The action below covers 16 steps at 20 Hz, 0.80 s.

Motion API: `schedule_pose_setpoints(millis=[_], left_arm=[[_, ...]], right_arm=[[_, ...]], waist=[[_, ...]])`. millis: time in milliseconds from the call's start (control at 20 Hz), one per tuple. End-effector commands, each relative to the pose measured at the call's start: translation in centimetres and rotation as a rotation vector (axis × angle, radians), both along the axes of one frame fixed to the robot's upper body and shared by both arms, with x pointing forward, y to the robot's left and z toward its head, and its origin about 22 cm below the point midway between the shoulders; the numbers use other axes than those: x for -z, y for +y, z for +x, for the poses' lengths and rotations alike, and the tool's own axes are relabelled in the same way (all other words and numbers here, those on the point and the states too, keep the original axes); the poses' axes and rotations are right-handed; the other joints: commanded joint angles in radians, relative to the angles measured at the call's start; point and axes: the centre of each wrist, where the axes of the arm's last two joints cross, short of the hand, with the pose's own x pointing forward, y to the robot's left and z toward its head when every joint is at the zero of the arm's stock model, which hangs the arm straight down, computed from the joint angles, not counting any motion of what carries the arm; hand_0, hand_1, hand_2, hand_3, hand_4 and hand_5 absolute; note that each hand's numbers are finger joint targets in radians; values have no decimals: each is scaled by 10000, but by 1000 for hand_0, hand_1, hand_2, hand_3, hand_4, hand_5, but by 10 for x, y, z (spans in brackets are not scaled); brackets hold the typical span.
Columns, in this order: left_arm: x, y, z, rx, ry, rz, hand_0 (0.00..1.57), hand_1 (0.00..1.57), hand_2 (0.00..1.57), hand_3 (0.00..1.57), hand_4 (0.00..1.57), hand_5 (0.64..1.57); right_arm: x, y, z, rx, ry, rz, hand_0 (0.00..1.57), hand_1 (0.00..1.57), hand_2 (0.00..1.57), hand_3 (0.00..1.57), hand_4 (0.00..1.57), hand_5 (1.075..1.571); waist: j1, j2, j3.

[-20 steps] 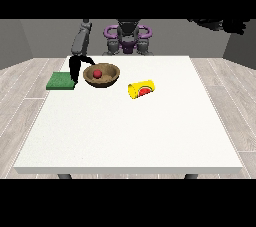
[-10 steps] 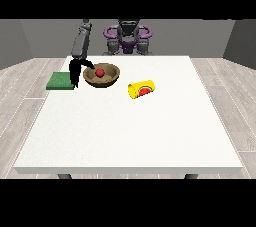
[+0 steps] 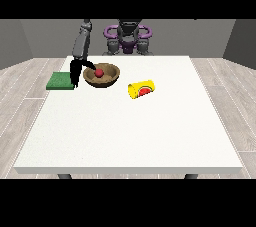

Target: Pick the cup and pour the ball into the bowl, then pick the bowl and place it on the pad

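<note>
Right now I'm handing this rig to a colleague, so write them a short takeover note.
Robot hand at the view's left: down beside the bowl's left rim, between bowl and green pad; whether it grips can't be told. The other robot hand is not in view.
Ball lies in the bowl. Yellow cup lies on its side on the table, right of the bowl.
Done: pouring. Left: lift the bowl onto the pad.
</note>
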Motion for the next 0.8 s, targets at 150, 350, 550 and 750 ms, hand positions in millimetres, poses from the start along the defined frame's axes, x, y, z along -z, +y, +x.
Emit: schedule_pose_setpoints(millis=[150, 350, 550, 750], left_arm=[[-22, -8, -3, 389, -79, 136, 0, 0, 0, 0, 0, 1533], [-31, -4, -7, 475, -536, 29, 0, 0, 0, 0, 0, 1538], [-36, -4, -11, 650, -358, 67, 0, 0, 0, 0, 0, 1537], [-19, 3, -4, 455, 85, -23, 0, 0, 0, 0, 0, 1546]], right_arm=[[3, 58, 18, 235, 895, 135, 0, 0, 0, 0, 436, 1570], [-7, 70, 28, 206, 1026, 160, 0, 0, 0, 0, 416, 1570], [24, 43, 3, 1074, 2630, -366, 1571, 1571, 1571, 861, 868, 1421], [21, 33, -6, 1819, 2933, -2410, 1571, 1571, 1571, 1571, 1160, 1432]], waist=[[878, 477, 364], [866, 796, 360], [987, 600, 358], [983, 290, 332]])
